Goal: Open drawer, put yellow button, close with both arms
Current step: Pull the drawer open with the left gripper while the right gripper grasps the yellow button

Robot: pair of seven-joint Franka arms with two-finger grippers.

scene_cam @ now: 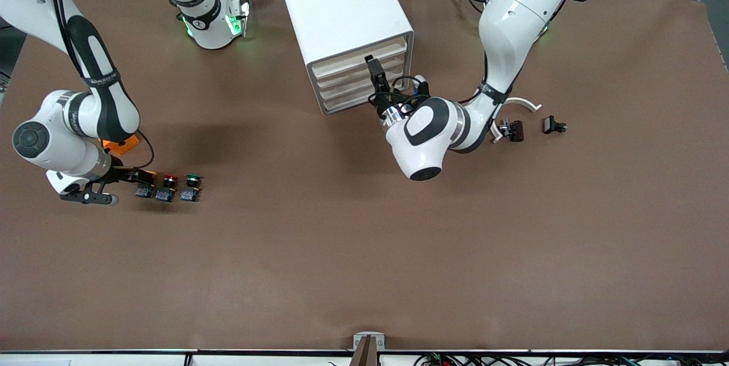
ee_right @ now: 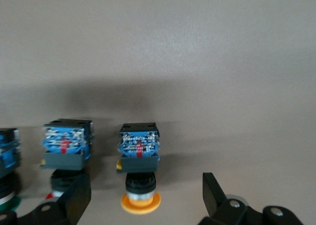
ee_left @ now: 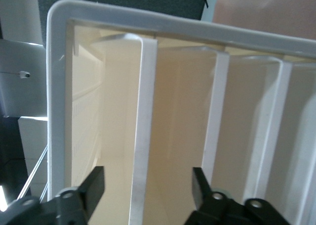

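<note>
I'm looking at a robotics lab bench: two glossy white jointed robot arms (scene_cam: 501, 41) stand at a wide brown-covered table (scene_cam: 364, 252), loose black cables (scene_cam: 455, 359) run along its edge, and grey flooring shows above.

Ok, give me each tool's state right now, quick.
Left tool: open, fingers either side of the top drawer's front edge, not yet clamped.
Right tool: open, empty, fingers either side of the yellow button on the table.

left gripper (ee_left: 148, 188) jaws apart; right gripper (ee_right: 145, 195) jaws apart
</note>
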